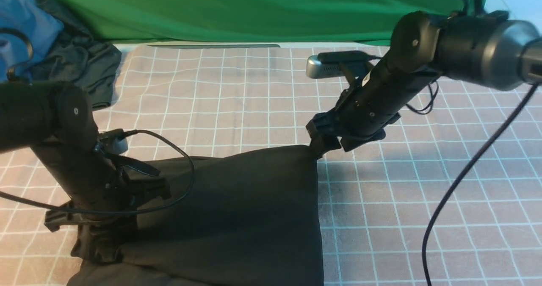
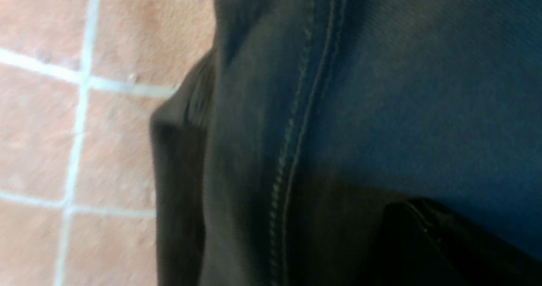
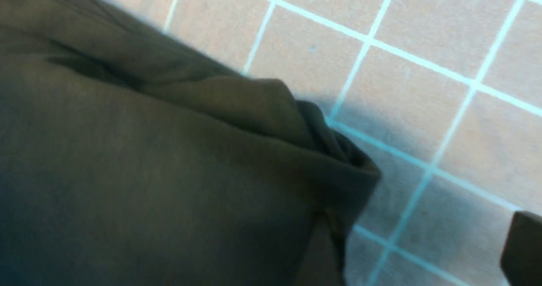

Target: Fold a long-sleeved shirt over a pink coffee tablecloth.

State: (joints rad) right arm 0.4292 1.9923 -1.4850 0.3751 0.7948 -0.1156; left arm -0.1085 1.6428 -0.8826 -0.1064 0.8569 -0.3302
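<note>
Shirt half folded on the pink cloth

The black shirt point(image 1: 237, 209) lies on the pink tablecloth point(image 1: 423, 192), toward 6 o'clock. The left gripper point(image 1: 99, 245) is clenched on its near corner at 7 o'clock; the right gripper point(image 1: 319, 147) stands released at the far corner. A good fold probably needs the left corner laid flat and edges aligned.

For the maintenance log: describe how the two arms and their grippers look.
Both arms are matte black tubes with round joint caps. The right arm ends in a grey metal segment and carries a silver wrist camera. Black cables trail from both. The grippers, left and right, are black.
</note>
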